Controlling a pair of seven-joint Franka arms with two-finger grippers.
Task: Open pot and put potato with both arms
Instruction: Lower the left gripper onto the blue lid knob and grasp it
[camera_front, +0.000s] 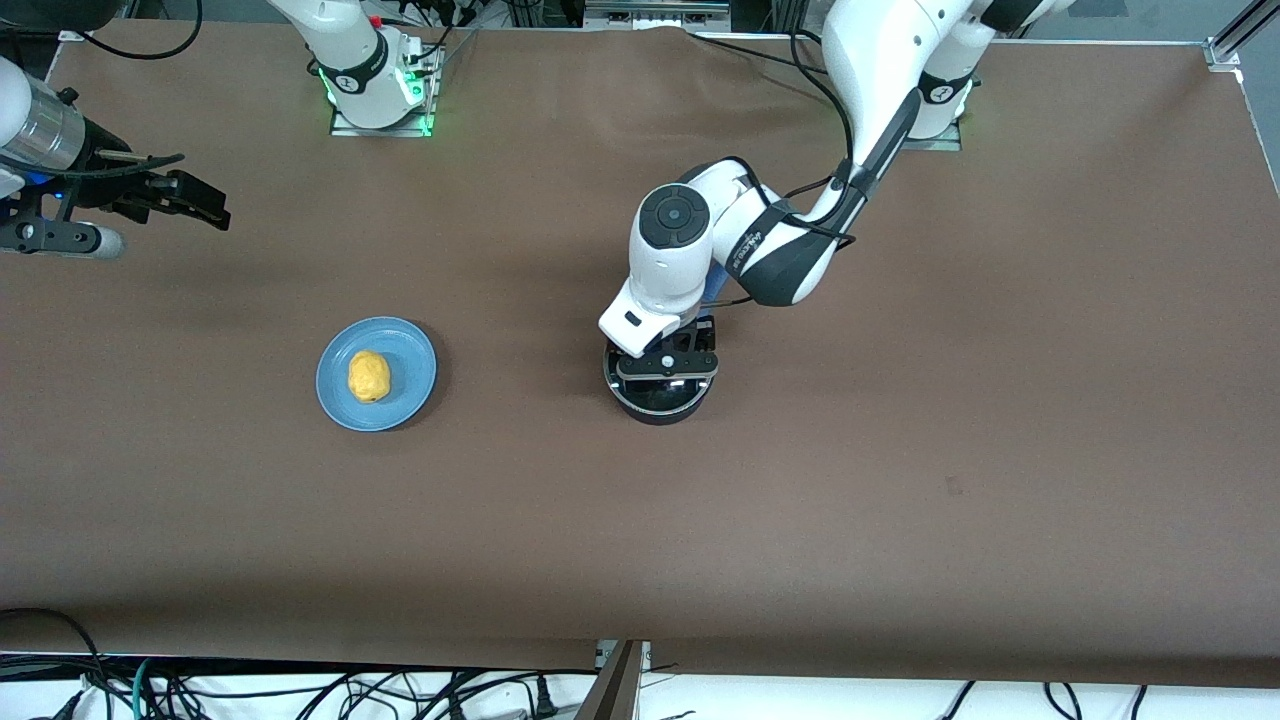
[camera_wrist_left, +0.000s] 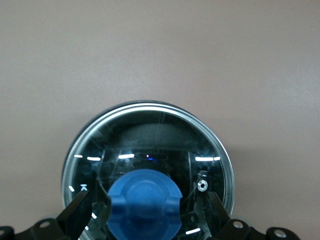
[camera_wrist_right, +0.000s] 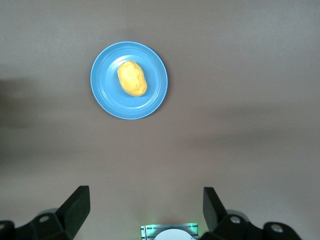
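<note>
The left gripper (camera_wrist_left: 145, 212) hangs directly over the pot (camera_front: 661, 395), fingers spread wide either side of the lid's blue knob (camera_wrist_left: 145, 205), not yet clenched, while the right gripper (camera_wrist_right: 145, 210) waits, open, high over the right arm's end of the table, well apart from the potato (camera_front: 368, 376).

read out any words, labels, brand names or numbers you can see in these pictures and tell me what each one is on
None can be read.
Dark band on the left arm above the pot: lettering too small to read.
Glass lid: a small white mark at its edge, cut off, not readable.
Blue plate and potato: no text.

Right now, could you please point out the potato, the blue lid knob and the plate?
potato (camera_front: 369, 376): front view, its middle.
blue lid knob (camera_wrist_left: 144, 202): left wrist view, its top face.
plate (camera_wrist_right: 152, 97): right wrist view, bare rim.
</note>
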